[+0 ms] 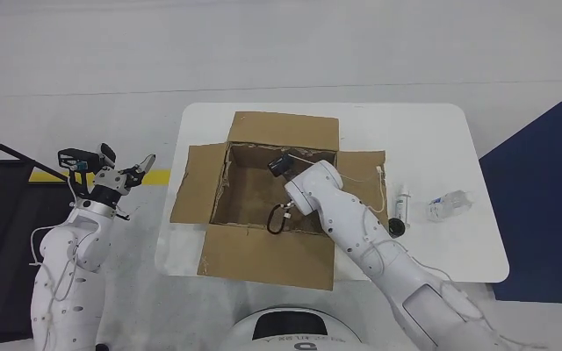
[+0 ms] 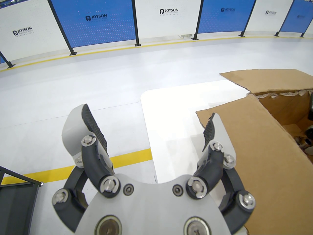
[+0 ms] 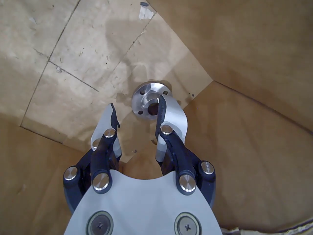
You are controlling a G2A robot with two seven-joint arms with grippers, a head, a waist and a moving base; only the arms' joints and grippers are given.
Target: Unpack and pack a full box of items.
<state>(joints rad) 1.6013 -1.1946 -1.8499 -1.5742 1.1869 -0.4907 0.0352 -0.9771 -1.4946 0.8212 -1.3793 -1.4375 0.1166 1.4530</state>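
White table [image 1: 439,132] carries an open cardboard box [image 1: 285,132] with all four flaps folded outward, and the right arm goes down into it. Inside, the right gripper [image 3: 137,102] hangs over the box floor with its fingers spread apart and nothing between them. A metal flange [image 3: 143,94] lies flat on that floor, close to the corner where two walls meet. One fingertip crosses in front of the flange's centre bore, while the other sits just off its rim; whether either touches the metal cannot be told. The flange is a round, silver, machined disc with a raised hub around the bore and small bolt holes spaced around its rim.

Off the table's left edge, the left gripper [image 2: 148,111] is held over the floor, jaws wide and empty, near the box's left flap. On the table to the right of the box lie a clear plastic bottle [image 1: 450,205] on its side and a small black object [image 1: 397,228].
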